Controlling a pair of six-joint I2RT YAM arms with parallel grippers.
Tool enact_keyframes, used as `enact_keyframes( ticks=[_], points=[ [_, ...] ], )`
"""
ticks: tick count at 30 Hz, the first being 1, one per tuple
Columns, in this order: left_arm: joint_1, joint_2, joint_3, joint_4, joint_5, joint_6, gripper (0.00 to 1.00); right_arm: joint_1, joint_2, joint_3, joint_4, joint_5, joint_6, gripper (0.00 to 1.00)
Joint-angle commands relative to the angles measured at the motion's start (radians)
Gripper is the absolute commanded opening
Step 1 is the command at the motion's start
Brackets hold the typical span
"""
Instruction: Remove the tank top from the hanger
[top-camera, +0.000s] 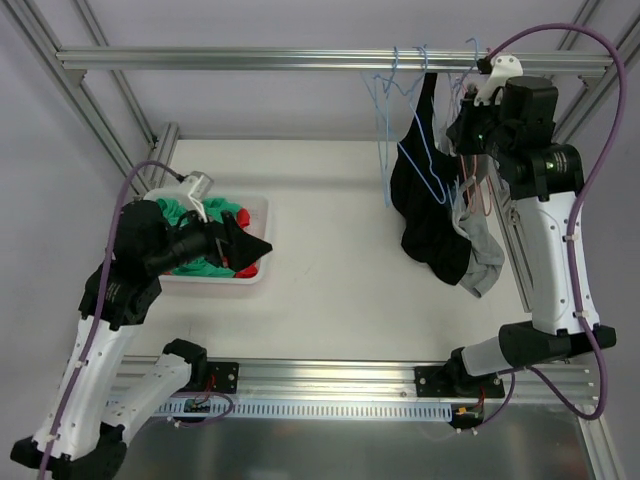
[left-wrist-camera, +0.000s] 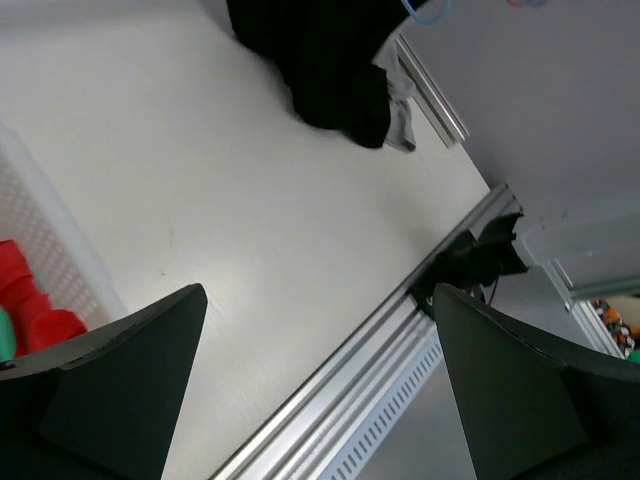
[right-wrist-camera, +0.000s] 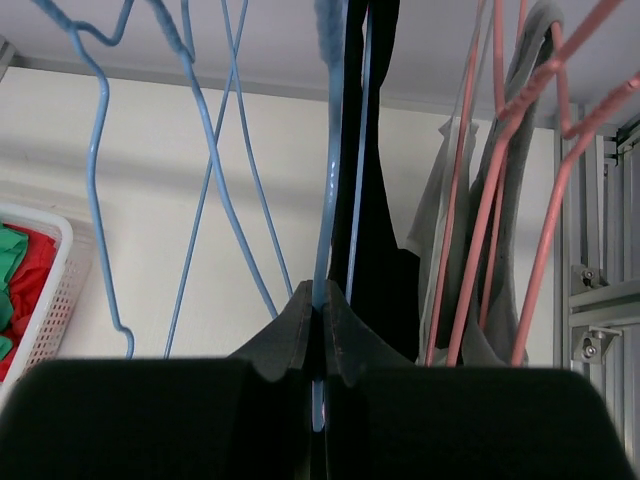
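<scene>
Top view: right gripper (top-camera: 460, 128) raised at rail (top-camera: 250, 58). Black tank top (top-camera: 425, 200) hangs just beyond its fingers, left and below. Left gripper (top-camera: 250, 248) over basket (top-camera: 255, 205), well apart from garment.

Left wrist: fingers (left-wrist-camera: 130, 370) spread wide, nothing between. Black tank top far ahead.

Right wrist: fingers (right-wrist-camera: 290, 335) pinched tight on blue hanger (right-wrist-camera: 325, 180) wire. Black tank top just right of fingertips. Likely best: steady hanger, bring left gripper over, slide strap off hanger end. No readable writing.
</scene>
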Motion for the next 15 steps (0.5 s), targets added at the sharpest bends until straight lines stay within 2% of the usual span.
enact_keyframes(
  ticks=[1, 5, 9, 10, 11, 14, 15],
  points=[
    [-0.192, 0.041, -0.010, 0.111, -0.114, -0.030, 0.99, 0.000, -0.094, -0.045, 0.083, 0.007, 0.004, 0.00],
    [-0.276, 0.073, -0.002, 0.174, -0.145, -0.037, 0.99, -0.007, -0.200, -0.130, 0.024, -0.021, 0.011, 0.00],
    [-0.395, 0.101, 0.013, 0.235, -0.150, -0.019, 0.99, -0.016, -0.362, -0.326, 0.015, -0.091, 0.048, 0.00],
    [-0.414, 0.107, 0.024, 0.240, -0.168, -0.014, 0.99, -0.016, -0.417, -0.351, 0.014, -0.126, 0.053, 0.00],
    [-0.434, 0.121, 0.027, 0.241, -0.180, -0.010, 0.99, -0.016, -0.434, -0.368, 0.012, -0.219, 0.056, 0.00],
    [-0.489, 0.144, 0.035, 0.246, -0.226, -0.007, 0.99, -0.015, -0.473, -0.412, 0.003, -0.374, 0.091, 0.00],
    [-0.501, 0.150, 0.036, 0.251, -0.237, -0.007, 0.99, -0.012, -0.482, -0.421, -0.003, -0.384, 0.099, 0.00]
  ],
)
